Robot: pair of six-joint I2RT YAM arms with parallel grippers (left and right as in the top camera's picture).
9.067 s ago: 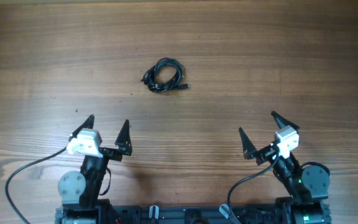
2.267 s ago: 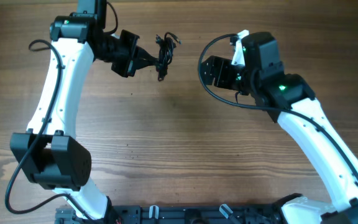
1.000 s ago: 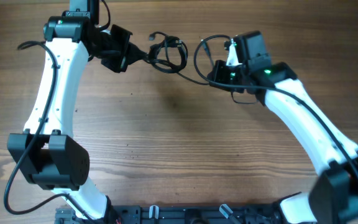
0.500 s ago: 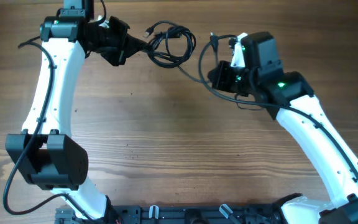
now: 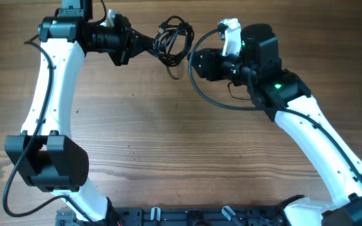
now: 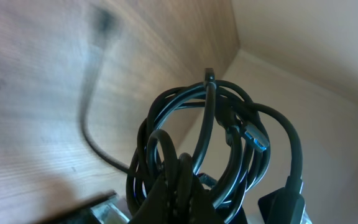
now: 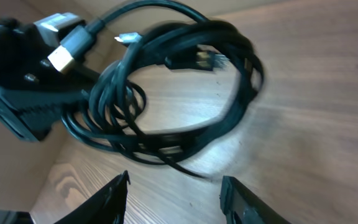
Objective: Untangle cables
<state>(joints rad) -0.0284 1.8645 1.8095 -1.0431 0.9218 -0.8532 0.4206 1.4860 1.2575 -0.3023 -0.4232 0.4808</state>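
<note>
Overhead | left claw (image 5: 147, 45) clamps cables (image 5: 175, 39) (tangled bundle) | right claw (image 7: 174, 182) spread, empty

Cables (image 5: 173, 43) between left end effector (image 5: 151, 45) and right end effector (image 7: 174, 183), above table (image 5: 168, 138)

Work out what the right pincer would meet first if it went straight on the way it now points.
Most likely the cables, looped directly ahead of the open right pincer and gripped by the left pincer. Depth is hard to judge, but nothing else shows in between.
</note>
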